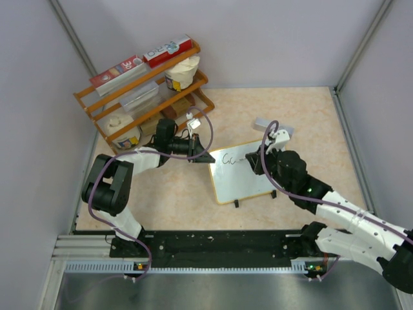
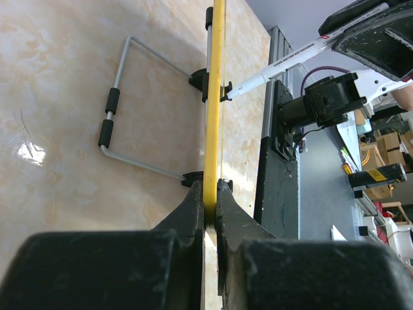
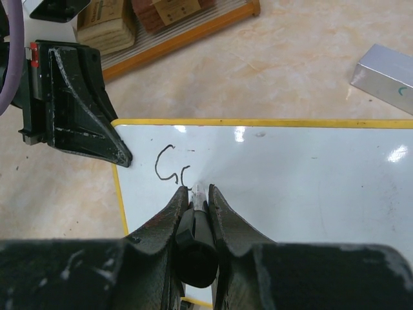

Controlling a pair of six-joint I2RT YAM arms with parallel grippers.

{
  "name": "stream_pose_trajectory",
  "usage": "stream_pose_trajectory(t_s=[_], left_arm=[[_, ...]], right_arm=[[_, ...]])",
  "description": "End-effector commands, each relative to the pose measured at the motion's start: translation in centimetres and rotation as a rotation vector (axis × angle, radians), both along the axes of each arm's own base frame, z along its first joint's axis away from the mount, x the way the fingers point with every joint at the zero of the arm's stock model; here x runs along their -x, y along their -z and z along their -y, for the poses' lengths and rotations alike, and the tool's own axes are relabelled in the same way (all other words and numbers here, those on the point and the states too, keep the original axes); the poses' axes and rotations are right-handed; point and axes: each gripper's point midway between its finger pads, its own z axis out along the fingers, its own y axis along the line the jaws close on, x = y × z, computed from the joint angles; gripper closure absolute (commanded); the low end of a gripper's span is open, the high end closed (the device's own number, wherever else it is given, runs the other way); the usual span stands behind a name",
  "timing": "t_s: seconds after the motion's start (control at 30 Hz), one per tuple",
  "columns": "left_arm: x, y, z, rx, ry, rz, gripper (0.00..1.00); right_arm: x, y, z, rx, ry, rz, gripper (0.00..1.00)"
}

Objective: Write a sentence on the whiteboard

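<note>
Left arm stretched low, left gripper (image 2: 210, 188) clenched on the whiteboard's (image 1: 242, 181) left edge, right arm bent over its right side, right gripper (image 3: 195, 192) squeezing a marker (image 2: 284, 62), tip touching the board just right of the sentence (image 3: 171, 169), which reads "G" plus a partial stroke; board sits propped on the table (image 1: 303, 116) between both grippers.

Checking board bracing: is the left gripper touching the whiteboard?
Touching. Left wrist view: the left gripper is shut on the whiteboard edge, both fingers pressed against its frame.
</note>
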Motion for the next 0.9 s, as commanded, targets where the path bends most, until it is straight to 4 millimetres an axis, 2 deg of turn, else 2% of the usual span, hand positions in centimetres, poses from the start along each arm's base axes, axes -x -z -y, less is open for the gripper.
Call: stream_pose_trajectory(t_s=[0.0,0.7,0.87], left_arm=[[1.1,0.7,0.9,-0.003,0.069,0.063,1.0],[1.2,0.9,1.0,-0.005,0.076,0.059,1.0],[1.2,1.0,1.0,-0.009,0.075,0.056,1.0]], right_arm=[[-1.0,-2.8,-0.6,-0.043,0.019,0.058,1.0],[-0.5,-4.2,-1.7,-0.107,-0.036,0.083,1.0],[0.3,-5.6,-0.6,-0.155,-0.027,0.128,1.0]])
